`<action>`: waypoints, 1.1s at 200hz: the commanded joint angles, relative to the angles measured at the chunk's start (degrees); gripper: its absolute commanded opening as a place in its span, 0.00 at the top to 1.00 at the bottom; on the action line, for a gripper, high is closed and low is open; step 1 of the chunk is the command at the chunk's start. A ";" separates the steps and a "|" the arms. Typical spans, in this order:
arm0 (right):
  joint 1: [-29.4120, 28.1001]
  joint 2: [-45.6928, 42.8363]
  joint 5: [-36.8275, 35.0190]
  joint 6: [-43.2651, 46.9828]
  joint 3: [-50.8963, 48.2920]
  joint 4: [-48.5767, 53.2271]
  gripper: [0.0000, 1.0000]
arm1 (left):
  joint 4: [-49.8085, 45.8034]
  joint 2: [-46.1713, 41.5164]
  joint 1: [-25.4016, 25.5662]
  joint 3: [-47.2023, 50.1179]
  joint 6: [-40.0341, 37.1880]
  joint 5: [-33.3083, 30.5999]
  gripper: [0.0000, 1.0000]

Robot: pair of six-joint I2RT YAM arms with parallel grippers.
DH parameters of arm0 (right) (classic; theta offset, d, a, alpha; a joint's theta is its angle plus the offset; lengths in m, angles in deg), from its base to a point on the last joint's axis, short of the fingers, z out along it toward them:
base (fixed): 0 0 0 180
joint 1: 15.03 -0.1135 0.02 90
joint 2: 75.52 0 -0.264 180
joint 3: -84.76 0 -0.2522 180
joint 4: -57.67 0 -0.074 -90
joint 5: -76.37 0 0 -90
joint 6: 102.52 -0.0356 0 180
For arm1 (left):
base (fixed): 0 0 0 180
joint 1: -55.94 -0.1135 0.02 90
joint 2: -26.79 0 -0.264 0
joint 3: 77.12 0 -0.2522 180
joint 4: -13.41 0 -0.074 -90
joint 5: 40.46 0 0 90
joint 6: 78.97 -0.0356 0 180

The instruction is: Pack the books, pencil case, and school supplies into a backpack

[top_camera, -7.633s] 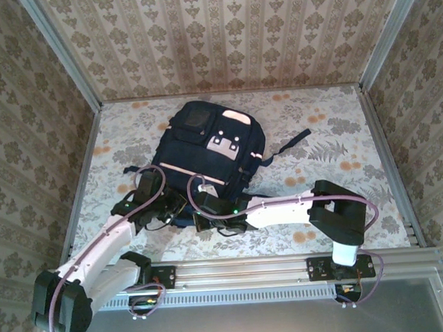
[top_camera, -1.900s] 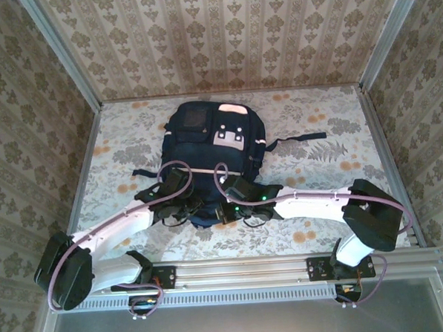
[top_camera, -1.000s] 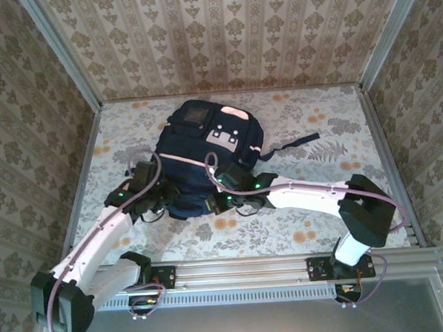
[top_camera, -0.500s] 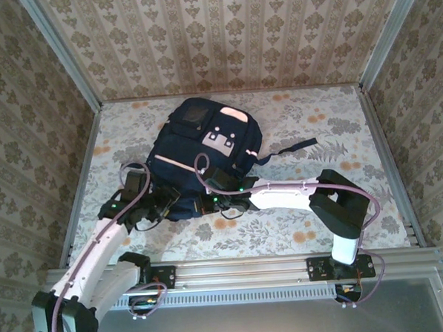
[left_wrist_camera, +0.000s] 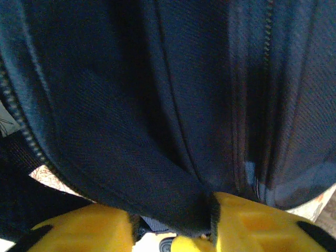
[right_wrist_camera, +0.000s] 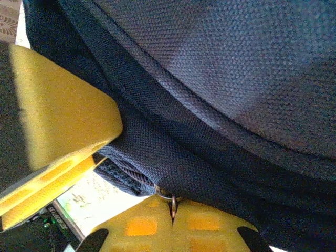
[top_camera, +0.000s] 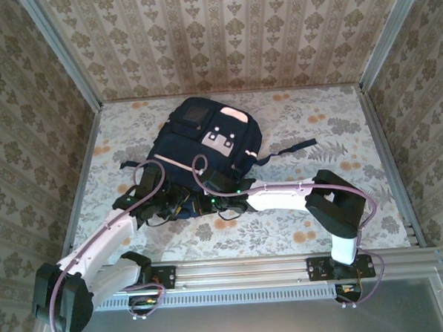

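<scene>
Backpack (top_camera: 206,148) lies flat on floral tabletop (top_camera: 331,130), centre, slightly left. Grey patches and pale stripe face up. Dark strap (top_camera: 287,149) trails right. Both arms reach backpack's near edge, side by side. Left jaws: apart, yellow fingers (left_wrist_camera: 252,226) either side of navy fabric fold, fold touching one finger only. Right jaws: clamped on backpack's small metal zip pull, its ring (right_wrist_camera: 170,202) just at fingertips.
</scene>
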 commanded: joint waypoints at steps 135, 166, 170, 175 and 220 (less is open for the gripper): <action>2.70 -2.67 -13.05 9.55 -0.41 10.39 1.00 | -2.61 -3.19 -7.77 1.00 -5.50 -1.62 1.00; 2.54 -4.62 -6.81 9.22 -0.68 8.62 1.00 | -1.81 -2.51 -7.30 0.31 -5.97 -0.55 0.92; 2.50 -4.71 -5.67 8.87 -0.49 8.42 1.00 | -1.83 -2.45 -7.05 0.12 -6.07 -0.44 0.91; 2.38 -4.78 -4.38 8.46 -0.16 8.25 1.00 | -1.89 -2.36 -6.74 -0.24 -6.28 -0.56 0.91; 1.13 -4.37 -5.01 10.14 4.67 16.24 1.00 | -3.31 -3.14 -5.60 -1.94 -6.87 -2.01 0.95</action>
